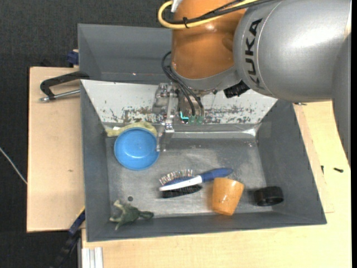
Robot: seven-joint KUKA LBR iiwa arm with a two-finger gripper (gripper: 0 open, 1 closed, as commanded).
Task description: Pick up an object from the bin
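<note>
- OK, single arm reaching in from the right; the gripper (164, 134) is low at the back of the grey bin (92, 172), near the rear wall.
- Gripper state: can't tell if it is spread or closed, as the wrist hardware blocks the view. Nothing is visibly pinched.
- Nearest thing: blue bowl (135, 148), round, opening up, back-left of the floor. The gripper's lower end sits just beside the bowl's right rim, maybe touching; can't tell.
- A pale yellow scrap (115, 131) peeks out behind the bowl on its left; what it is isn't clear.
- Others, well apart from the gripper:
  - brush (184, 182) with a blue handle and white and black bristles, lying flat mid-floor
  - orange cup (226, 196) tipped on its side, just right of the brush
  - small black round piece (266, 195) at front-right
  - green toy figure (127, 215) in the front-left corner
- Step, as a judgement: approach or descent at the bowl's rim, with no grasp made yet. Task is early, nothing lifted.
- Next move likely calls for:
  - straddling the bowl's thin right wall, one side in and one out
  - closing on the wall
  - lifting straight up, clear of the back wall
- Risks:
  - the smooth rim could slip or the bowl could tip
  - a contact from outside only would push the bowl left
</note>
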